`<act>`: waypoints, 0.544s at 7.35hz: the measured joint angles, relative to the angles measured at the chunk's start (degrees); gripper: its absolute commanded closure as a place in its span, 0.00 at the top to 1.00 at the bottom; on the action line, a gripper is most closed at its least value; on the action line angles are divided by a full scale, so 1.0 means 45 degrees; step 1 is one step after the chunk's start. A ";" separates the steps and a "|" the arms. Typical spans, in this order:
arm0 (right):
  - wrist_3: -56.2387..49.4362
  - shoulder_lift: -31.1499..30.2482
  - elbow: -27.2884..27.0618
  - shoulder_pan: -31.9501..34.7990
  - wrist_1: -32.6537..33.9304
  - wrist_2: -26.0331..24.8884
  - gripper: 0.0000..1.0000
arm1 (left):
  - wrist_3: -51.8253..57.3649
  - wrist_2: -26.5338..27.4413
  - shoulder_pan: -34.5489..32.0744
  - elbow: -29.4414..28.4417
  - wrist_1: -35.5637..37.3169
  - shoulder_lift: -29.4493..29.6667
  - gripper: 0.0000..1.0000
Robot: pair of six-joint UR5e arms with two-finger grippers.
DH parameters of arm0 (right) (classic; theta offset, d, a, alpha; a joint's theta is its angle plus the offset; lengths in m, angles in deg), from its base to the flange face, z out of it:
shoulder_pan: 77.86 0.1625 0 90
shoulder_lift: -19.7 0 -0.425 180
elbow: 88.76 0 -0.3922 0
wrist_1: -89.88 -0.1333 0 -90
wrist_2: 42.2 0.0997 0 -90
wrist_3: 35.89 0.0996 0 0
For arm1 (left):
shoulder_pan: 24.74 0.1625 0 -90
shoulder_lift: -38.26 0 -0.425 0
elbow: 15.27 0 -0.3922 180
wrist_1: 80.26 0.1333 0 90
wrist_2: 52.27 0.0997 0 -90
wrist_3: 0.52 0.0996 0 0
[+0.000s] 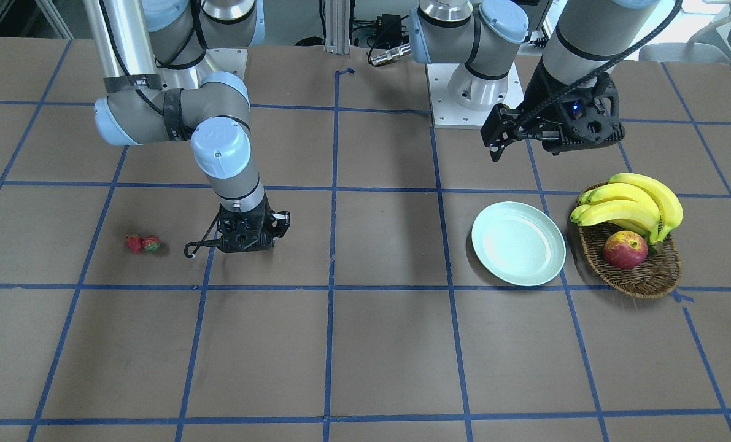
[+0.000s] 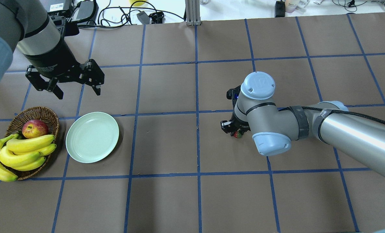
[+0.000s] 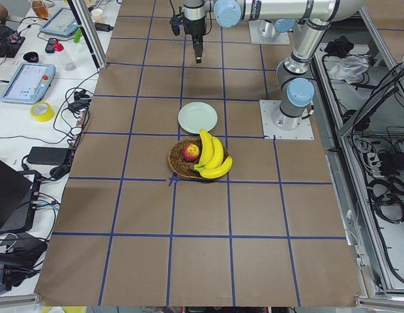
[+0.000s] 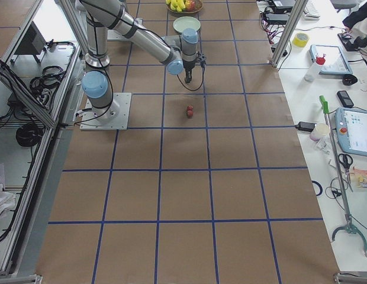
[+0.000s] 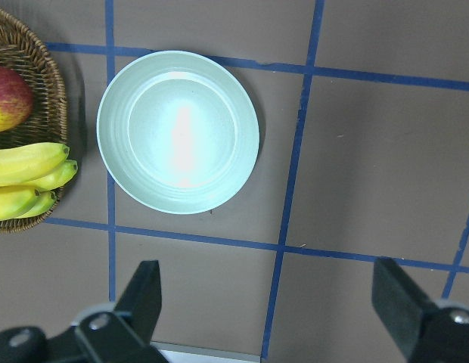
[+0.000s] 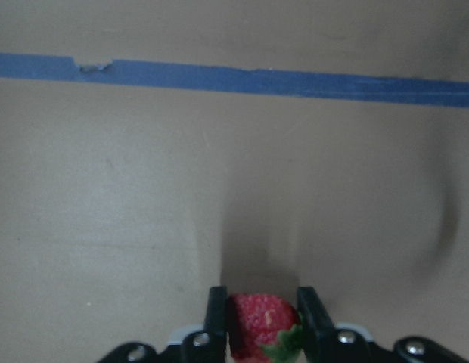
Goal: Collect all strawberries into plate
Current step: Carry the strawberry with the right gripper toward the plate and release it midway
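Well apart from the plate [image 5: 178, 128], the right hand [image 6: 261, 301] clamps one strawberry [image 6: 257, 327] to carry it there; the left hand [image 5: 268, 281] hangs open.

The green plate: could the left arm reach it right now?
Probably yes. The left gripper hangs open close by the plate, which lies bare beside the basket, with nothing between gripper and plate.

Glossy plate [image 5: 117, 136], woven wicker basket [image 1: 641, 279], seemingly matt paper table [image 1: 390, 344].
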 measured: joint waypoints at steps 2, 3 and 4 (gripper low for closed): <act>0.0715 -0.0114 0.0702 0.0234 -0.0397 0.0016 0.00 | 0.0000 0.0015 0.0000 0.0032 -0.0035 0.0000 1.00; 0.1745 -0.0090 0.1646 0.0867 -0.1087 0.0033 0.00 | 0.0000 0.0012 0.0000 0.0035 -0.0033 0.0000 1.00; 0.3135 0.0084 0.2667 0.1919 -0.1856 0.0042 0.00 | 0.0000 0.0009 0.0000 0.0033 -0.0019 0.0000 1.00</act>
